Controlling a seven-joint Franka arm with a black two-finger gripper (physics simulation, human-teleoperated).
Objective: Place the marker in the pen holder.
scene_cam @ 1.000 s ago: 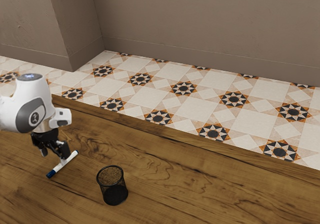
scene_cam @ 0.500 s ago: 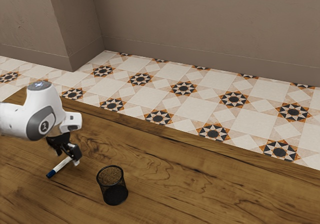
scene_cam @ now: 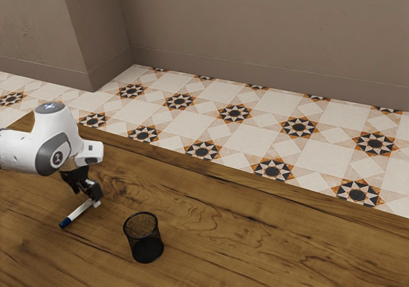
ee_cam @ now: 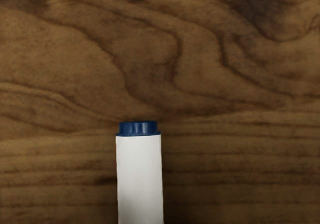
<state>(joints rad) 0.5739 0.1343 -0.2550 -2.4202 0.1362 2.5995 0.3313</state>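
In the exterior view, my black gripper [scene_cam: 91, 196] is low over the table, at the white end of the marker [scene_cam: 77, 213] and covering part of it. The marker lies on the wood with its dark blue cap pointing away from my hand, toward the view's lower left. The black mesh pen holder [scene_cam: 144, 238] stands upright, a short way toward the exterior view's right. In the wrist view, the marker [ee_cam: 140, 179] has a white barrel reaching the lower edge and a blue end plug. How the gripper grips is hidden.
The wooden table [scene_cam: 223, 229] extends well past the pen holder toward the exterior view's right. Beyond its long edge lie the patterned floor tiles [scene_cam: 243, 130] and a plain brown wall [scene_cam: 255, 31].
Over the last second my hand has moved toward the exterior view's right and turned, and it now covers the marker's white end. The marker and pen holder stay where they were.
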